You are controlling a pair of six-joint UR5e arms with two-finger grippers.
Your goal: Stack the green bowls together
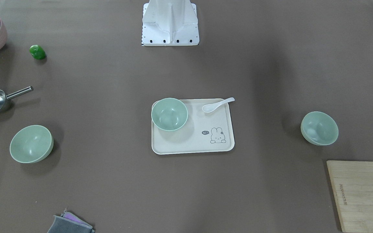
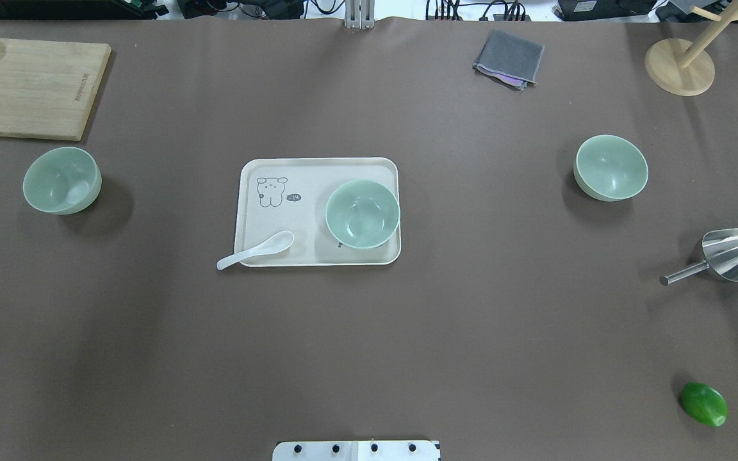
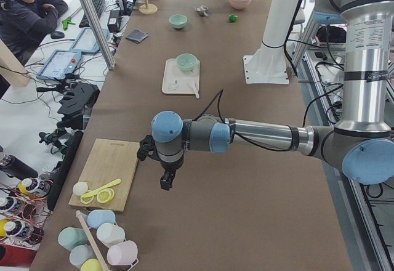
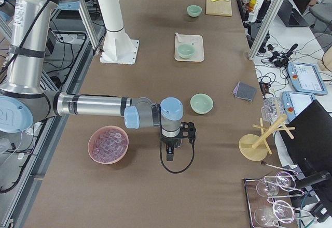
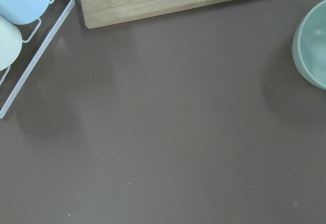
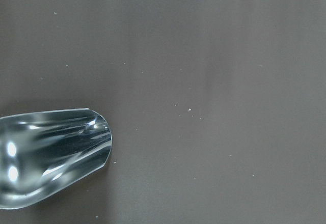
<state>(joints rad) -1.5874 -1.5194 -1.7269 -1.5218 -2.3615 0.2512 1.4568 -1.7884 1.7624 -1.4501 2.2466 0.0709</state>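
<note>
Grippers show only in the two side views, so I cannot tell how far either stands open, but both hold nothing. The left gripper [image 3: 165, 183] points down over bare tabletop, just beside a bamboo cutting board [image 3: 106, 172] with pale lemon slices on it. The right gripper [image 4: 169, 154] points down between a pink bowl [image 4: 108, 145] of clear cubes and one of the green bowls. Its wrist camera catches a polished steel scoop [image 6: 51, 155] at lower left.

All three green bowls are smooth, glossy, pale mint, deep and plain-rimmed. All stand upright and well apart, none nested.

- The green bowl on the tray [image 2: 362, 213] sits at the right end of a cream tray [image 2: 324, 168] in the overhead view. The tray is rounded and rectangular, with a small rabbit drawing printed on it.
- The green bowl by the cutting board [image 2: 61, 180] is at that view's left.
- The green bowl near the scoop [image 2: 611, 168] is at its right.

A glossy white spoon [image 2: 255, 250] lies on the tray's lower left corner, with its handle over the rim. A shiny dark-green lump [image 2: 704, 404] sits at lower right. A folded grey cloth [image 2: 508, 57] and a wooden stand [image 2: 680, 67] lie along the top edge.

The table wears a flat, dull brown covering [image 2: 471, 320]. Beyond it I see cables, aluminium framing, a rack of pastel cups [image 3: 101, 243] and a seated operator [image 3: 28, 12].
</note>
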